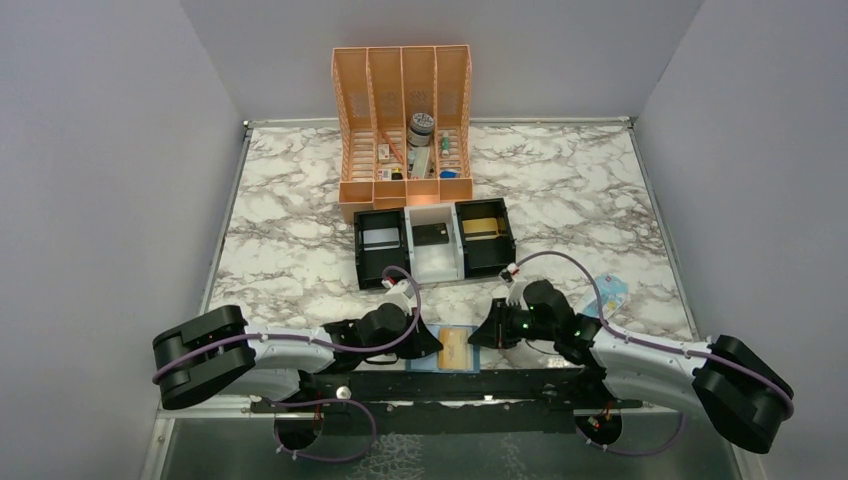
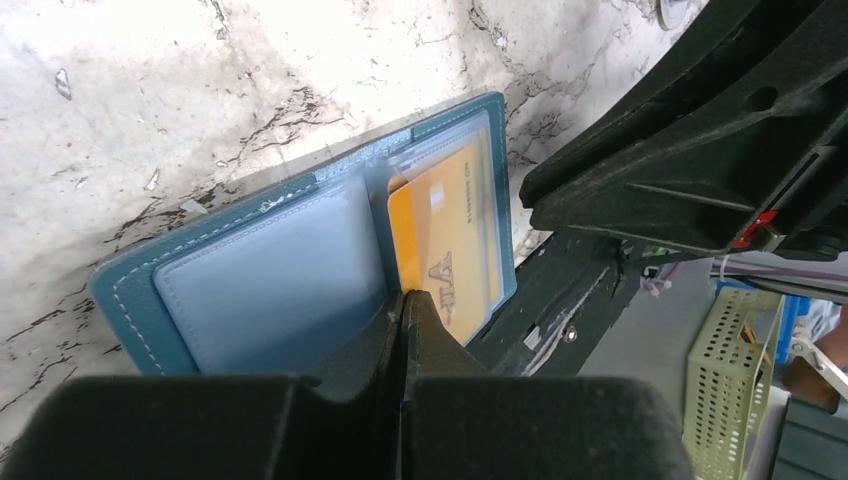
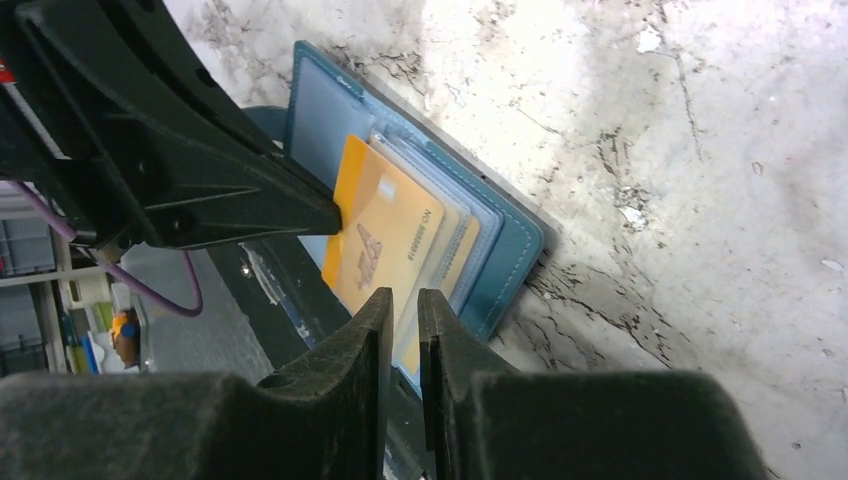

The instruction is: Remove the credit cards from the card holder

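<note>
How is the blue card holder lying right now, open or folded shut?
Open: the card holder lies spread flat on the table, both pocket panels facing up, a gold credit card showing in one.

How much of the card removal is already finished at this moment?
Done: silver, black and gold cards lie in the trays. In hand: the left fingers pinch another card, partly out of the blue holder. Left: pull it free; another gold edge shows behind it.
</note>
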{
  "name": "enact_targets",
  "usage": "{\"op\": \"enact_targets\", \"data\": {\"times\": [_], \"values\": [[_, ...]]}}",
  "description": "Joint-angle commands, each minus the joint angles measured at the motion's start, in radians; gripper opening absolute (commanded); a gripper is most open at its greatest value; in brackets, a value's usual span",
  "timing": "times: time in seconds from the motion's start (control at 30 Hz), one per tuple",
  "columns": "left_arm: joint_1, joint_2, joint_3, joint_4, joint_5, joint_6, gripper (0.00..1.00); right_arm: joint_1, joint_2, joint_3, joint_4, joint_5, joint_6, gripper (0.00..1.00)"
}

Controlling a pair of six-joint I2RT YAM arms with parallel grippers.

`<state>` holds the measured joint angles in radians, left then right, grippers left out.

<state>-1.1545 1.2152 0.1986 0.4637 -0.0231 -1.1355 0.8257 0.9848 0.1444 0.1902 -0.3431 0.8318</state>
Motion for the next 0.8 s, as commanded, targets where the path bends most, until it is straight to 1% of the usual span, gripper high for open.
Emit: {"op": "enact_targets", "data": {"times": [0.0,0.1,0.17,0.27,0.4,0.53,0.7,0.77], "values": [[-0.008,-0.008,-0.013,0.018,-0.038,-0.002,0.0,0.009,-0.006,0.033,0.016,-0.057,-0.027,0.16],[-0.008,-0.006,-0.01,0.017,-0.037,0.002,0.0,0.016,0.043,0.045,0.085,-0.118,-0.025,0.17],[-0.007,-0.009,-0.009,0.017,-0.038,0.003,0.0,0.033,0.09,0.067,0.1,-0.12,-0.03,0.17],[-0.008,-0.015,-0.011,0.016,-0.037,0.004,0.0,0.05,0.161,0.095,0.079,-0.071,-0.032,0.17],[-0.008,-0.028,-0.02,0.01,-0.038,0.006,0.0,0.051,0.213,0.097,0.028,0.02,-0.028,0.17],[-0.007,-0.046,-0.033,0.002,-0.044,0.004,0.0,0.052,0.26,0.064,0.06,0.027,-0.024,0.18],[-0.008,-0.067,-0.037,-0.028,-0.061,0.006,0.0,0.051,0.262,0.047,0.042,0.071,-0.032,0.18],[-0.008,-0.074,-0.034,-0.04,-0.068,0.011,0.0,0.051,0.242,0.08,-0.036,0.095,-0.07,0.18]]}}
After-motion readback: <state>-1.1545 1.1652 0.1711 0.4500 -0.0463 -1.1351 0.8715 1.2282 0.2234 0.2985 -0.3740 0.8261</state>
